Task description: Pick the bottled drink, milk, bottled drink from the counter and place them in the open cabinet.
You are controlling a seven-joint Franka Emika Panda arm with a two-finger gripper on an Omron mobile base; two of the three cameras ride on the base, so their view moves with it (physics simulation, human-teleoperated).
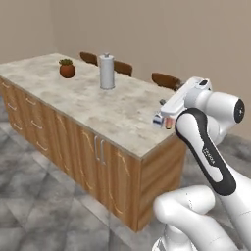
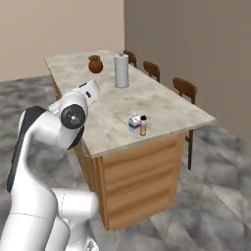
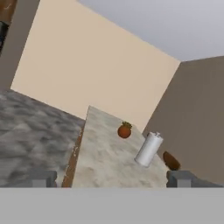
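A bottled drink with a black cap and an orange-brown lower half stands near the counter's near end. The milk, a small white and blue carton, touches or nearly touches its left side. From the left base view the milk and bottle peek out from behind my white hand. My gripper is open with nothing between the wide-apart fingertips. It hovers over the counter's left edge, left of and apart from both items, and points along the worktop. The open cabinet is out of view.
A tall grey canister and a small potted plant stand farther along the counter. Brown chairs line its far side. My own arm blocks part of the counter's near corner. Grey stone floor surrounds the counter.
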